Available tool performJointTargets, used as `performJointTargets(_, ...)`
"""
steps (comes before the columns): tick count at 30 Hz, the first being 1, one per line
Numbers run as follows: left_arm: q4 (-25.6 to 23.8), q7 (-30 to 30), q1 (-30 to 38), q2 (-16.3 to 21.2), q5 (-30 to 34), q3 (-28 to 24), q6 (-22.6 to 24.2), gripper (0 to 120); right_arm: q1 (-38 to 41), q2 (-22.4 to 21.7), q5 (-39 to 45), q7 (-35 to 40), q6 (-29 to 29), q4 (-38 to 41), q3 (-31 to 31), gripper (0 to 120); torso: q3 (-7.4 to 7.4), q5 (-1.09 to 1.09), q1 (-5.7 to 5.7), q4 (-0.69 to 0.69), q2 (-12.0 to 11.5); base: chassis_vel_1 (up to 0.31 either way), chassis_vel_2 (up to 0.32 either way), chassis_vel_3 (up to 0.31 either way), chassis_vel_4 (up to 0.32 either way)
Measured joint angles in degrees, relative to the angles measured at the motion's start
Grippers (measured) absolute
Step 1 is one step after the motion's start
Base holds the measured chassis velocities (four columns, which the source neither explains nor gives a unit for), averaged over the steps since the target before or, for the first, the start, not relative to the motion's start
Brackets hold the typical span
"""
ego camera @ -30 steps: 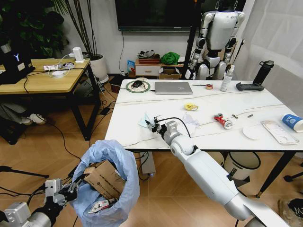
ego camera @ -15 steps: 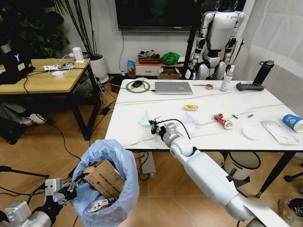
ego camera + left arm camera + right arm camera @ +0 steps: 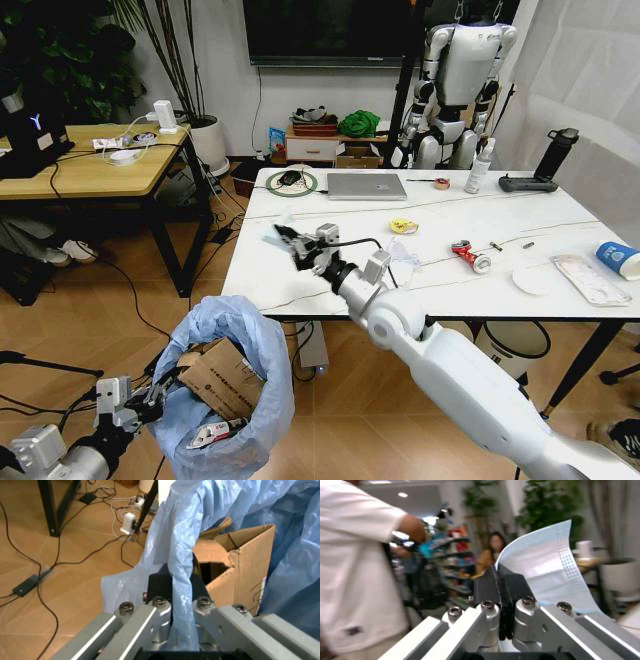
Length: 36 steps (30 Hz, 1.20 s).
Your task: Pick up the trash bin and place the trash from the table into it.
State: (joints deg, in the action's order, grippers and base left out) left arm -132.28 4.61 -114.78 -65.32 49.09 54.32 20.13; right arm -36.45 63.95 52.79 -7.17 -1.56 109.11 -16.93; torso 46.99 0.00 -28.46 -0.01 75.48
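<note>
The white marble-look table [image 3: 520,230] with dark veins spreads beneath and beyond the right gripper [image 3: 287,237]. Below that gripper, toward the robot, the crinkled light-blue bag-lined trash bin [image 3: 235,385] stands on the floor, the left gripper [image 3: 181,588] shut on its liner rim. The right gripper's jaws pinch a pale blue pleated face mask [image 3: 547,560]. The step looks like carrying trash to the bin; next calls for swinging over the opening and releasing. A second earlier this gripper sat low at the tabletop; now it is raised, mask lifted.

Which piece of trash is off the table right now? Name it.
The pale blue mask, pinched in the right gripper above the table; the red-white can and blue paper cup lie there.
</note>
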Motion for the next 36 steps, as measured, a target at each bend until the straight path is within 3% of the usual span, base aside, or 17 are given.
performJointTargets(6, -0.6, 0.0, -0.3, -0.3, 0.1, 0.3, 0.0, 0, 0.3, -2.9, 3.4, -0.2, 1.3, 7.1, -8.0, 0, 0.00, -0.02, 0.00, 0.01, 0.0, 0.000, 0.000, 0.000, 0.000)
performJointTargets(12, -0.8, 0.0, -0.5, -0.5, 0.1, 0.3, 0.0, 0, -2.9, -4.2, -0.2, -0.2, 2.9, 8.6, -15.1, 0, 0.00, 0.00, 0.00, 0.00, 0.0, 0.000, 0.000, 0.000, 0.000)
performJointTargets(16, -1.0, -0.1, -0.4, -0.5, 0.1, 0.3, 0.0, 0, -5.1, -5.0, -2.8, -0.4, 3.0, 8.7, -16.0, 0, 0.00, 0.00, 0.00, 0.00, 0.0, 0.000, 0.000, 0.000, 0.000)
performJointTargets(20, -1.1, -0.2, -0.4, -0.7, 0.0, 0.0, 0.1, 0, -7.7, -6.4, -6.1, -0.5, 3.2, 8.8, -15.2, 14, 0.01, 0.00, 0.00, 0.00, 0.0, 0.000, 0.000, 0.000, 0.000)
performJointTargets(21, -1.1, -0.2, -0.4, -0.8, -0.1, -0.1, 0.1, 0, -8.7, -7.2, -7.1, -0.1, 3.1, 9.7, -14.5, 22, 0.01, 0.00, 0.00, 0.00, 0.0, 0.000, 0.000, 0.000, 0.000)
performJointTargets(29, -0.7, -0.2, 0.1, -0.7, -0.3, -0.5, 0.1, 0, -12.4, -10.7, -10.4, 0.9, 2.7, 12.4, -10.8, 45, 0.01, 0.00, 0.00, 0.00, 0.0, 0.000, 0.000, 0.000, 0.000)
performJointTargets(35, -0.4, -0.5, 0.8, -0.2, 0.0, -0.7, 0.3, 0, -15.1, -13.0, -14.1, 2.0, 1.0, 14.5, -8.6, 72, 0.01, 0.00, -0.01, 0.00, 0.0, 0.000, 0.000, 0.000, 0.000)
performJointTargets(36, -0.4, -0.5, 0.8, -0.2, 0.0, -0.7, 0.3, 0, -15.1, -13.0, -14.1, 2.0, 1.0, 14.5, -8.6, 72, 0.01, 0.00, -0.01, 0.00, 0.0, 0.000, 0.000, 0.000, 0.000)
